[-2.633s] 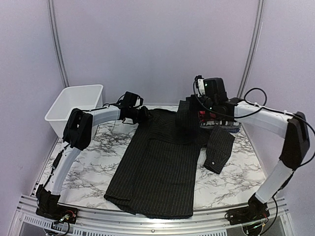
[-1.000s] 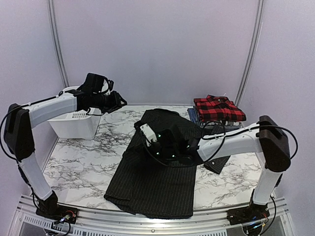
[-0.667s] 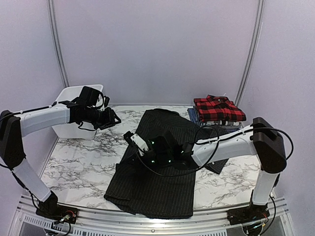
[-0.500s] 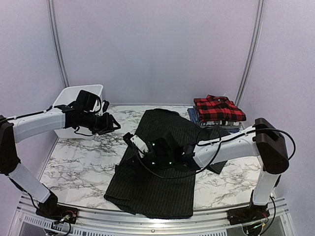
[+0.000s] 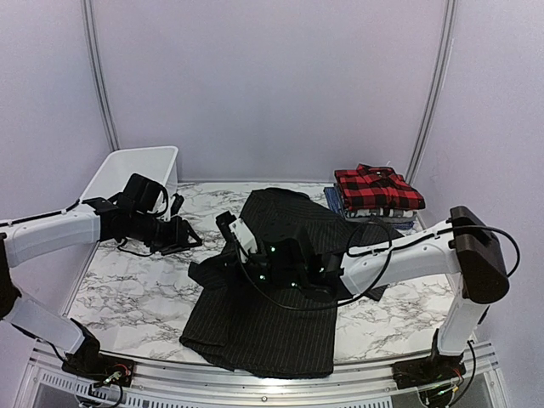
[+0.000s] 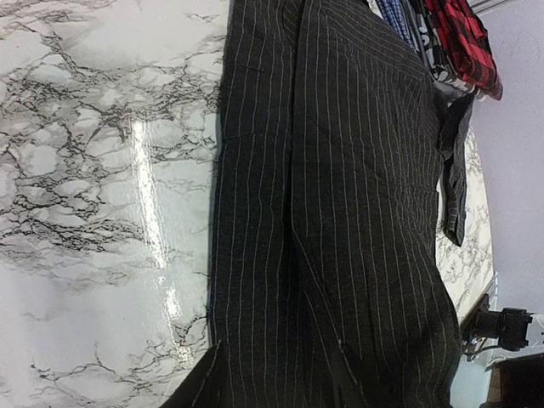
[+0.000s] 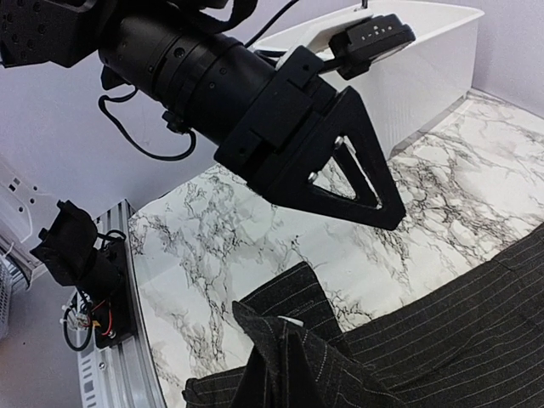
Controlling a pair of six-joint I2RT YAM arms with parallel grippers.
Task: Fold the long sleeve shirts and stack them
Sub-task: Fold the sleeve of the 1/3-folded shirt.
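Observation:
The black pinstriped shirt point(image 5: 272, 314) point(image 6: 340, 212) lies spread on the marble table. My right gripper point(image 5: 228, 228) reaches across it, shut on one sleeve; the cloth drapes over the fingers, and the cuff point(image 5: 206, 272) point(image 7: 293, 297) hangs off the shirt's left edge. My left gripper point(image 5: 189, 240) point(image 7: 353, 183) hovers just left of that cuff, over bare marble, holding nothing. Its jaw gap does not show. A folded stack at the back right has the red-and-black plaid shirt point(image 5: 378, 189) point(image 6: 459, 42) on top and a blue checked shirt point(image 6: 395, 17) beneath.
A white plastic bin point(image 5: 127, 174) point(image 7: 408, 68) stands at the back left corner, behind the left arm. The metal rail point(image 5: 255, 387) runs along the near table edge, with the arm bases on it. Bare marble point(image 5: 127, 289) shows left of the shirt.
The right gripper has carried the sleeve leftward and slightly down over the shirt. The left arm has come up from the shirt's back left edge.

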